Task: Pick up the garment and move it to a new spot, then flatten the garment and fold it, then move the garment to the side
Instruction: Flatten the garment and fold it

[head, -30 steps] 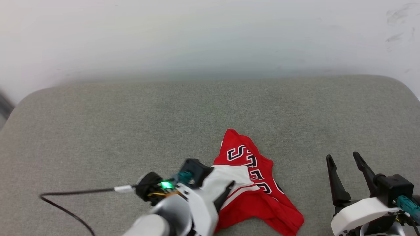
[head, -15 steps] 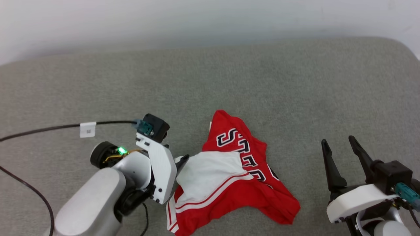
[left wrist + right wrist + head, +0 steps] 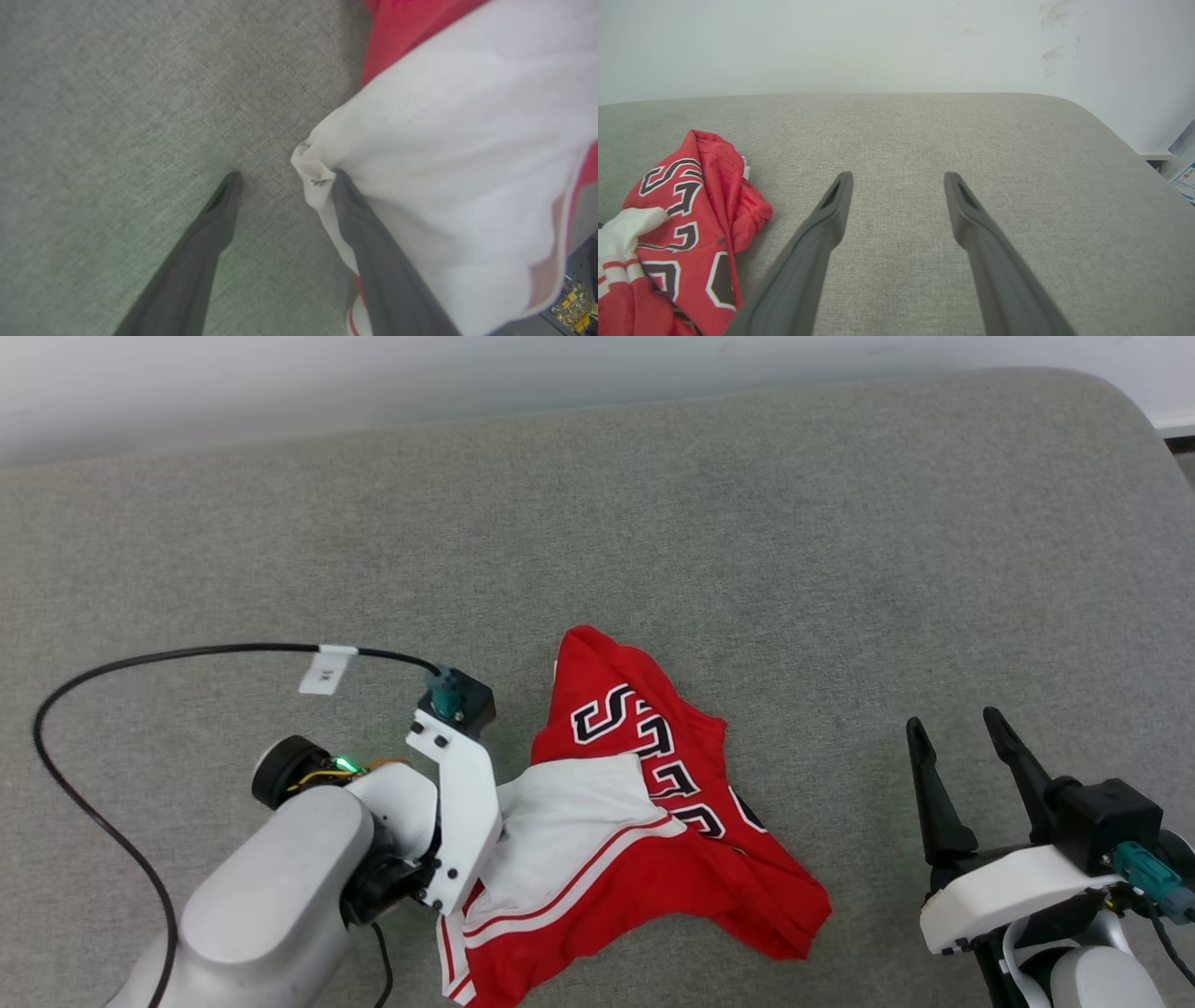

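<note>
Heaped on the couch (image 3: 747, 523), toward its near edge: the garment (image 3: 672, 821), red, lettering up. Since a second ago, uncovered by the left arm moving aside, with striped trim now showing low down. Reads as the drag to a new spot still to come; flattening not yet begun. At the sleeve's edge, the left gripper (image 3: 285, 179), fingers apart, cloth bunched against one finger, not pinched. Well off to the right, the right gripper (image 3: 953, 721), spread wide over bare couch.
</note>
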